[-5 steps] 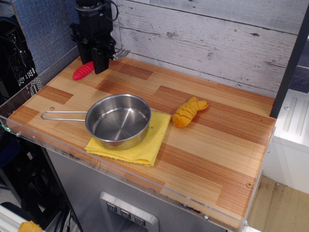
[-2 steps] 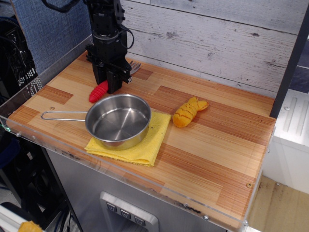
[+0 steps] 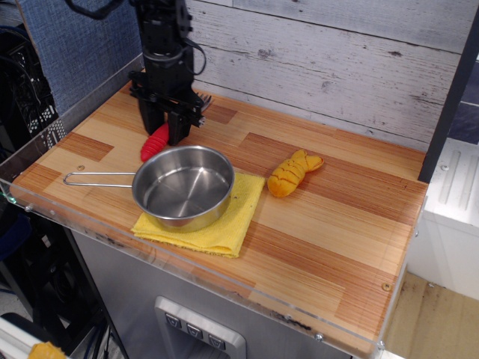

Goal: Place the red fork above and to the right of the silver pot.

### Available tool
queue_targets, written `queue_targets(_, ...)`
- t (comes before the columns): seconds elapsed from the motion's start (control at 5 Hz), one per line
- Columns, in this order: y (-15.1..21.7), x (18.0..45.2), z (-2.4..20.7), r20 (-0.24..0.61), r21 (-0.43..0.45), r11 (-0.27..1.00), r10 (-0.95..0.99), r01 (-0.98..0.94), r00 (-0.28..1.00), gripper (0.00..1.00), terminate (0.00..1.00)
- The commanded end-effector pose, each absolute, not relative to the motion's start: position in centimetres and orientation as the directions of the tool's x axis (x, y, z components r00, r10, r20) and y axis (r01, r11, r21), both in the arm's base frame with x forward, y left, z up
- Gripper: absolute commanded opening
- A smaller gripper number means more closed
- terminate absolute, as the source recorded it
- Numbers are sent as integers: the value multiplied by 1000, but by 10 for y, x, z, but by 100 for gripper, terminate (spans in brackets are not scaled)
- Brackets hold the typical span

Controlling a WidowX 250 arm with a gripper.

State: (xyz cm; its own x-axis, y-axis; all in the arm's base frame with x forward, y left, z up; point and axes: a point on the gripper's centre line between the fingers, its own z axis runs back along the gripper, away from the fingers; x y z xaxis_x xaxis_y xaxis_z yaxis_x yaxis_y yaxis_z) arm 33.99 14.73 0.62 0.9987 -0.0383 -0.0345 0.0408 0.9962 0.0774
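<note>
The red fork (image 3: 154, 143) lies on the wooden table just behind the back-left rim of the silver pot (image 3: 183, 187). Its red handle points front-left and its grey tines show behind the gripper. My black gripper (image 3: 165, 129) stands upright over the fork's middle. Its jaws are spread, one on each side of the fork, and do not clamp it. The pot sits on a yellow cloth (image 3: 233, 224), with its wire handle (image 3: 97, 178) pointing left.
An orange-yellow ridged toy food piece (image 3: 292, 172) lies to the right of the pot. A grey plank wall (image 3: 322, 67) runs along the back of the table. A clear plastic lip (image 3: 187, 277) edges the front and left sides.
The gripper carried the fork from the back-left corner down and right to just behind the pot. Its jaws have since spread apart and the fork rests on the table.
</note>
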Motion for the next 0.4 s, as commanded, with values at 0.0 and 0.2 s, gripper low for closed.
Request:
queue_targets(0.0,165,322,49,81,-11,995,98,-97,992,100,0)
queue_targets(0.2,156,312,75,139,-49,988,152,-147,978,100,0)
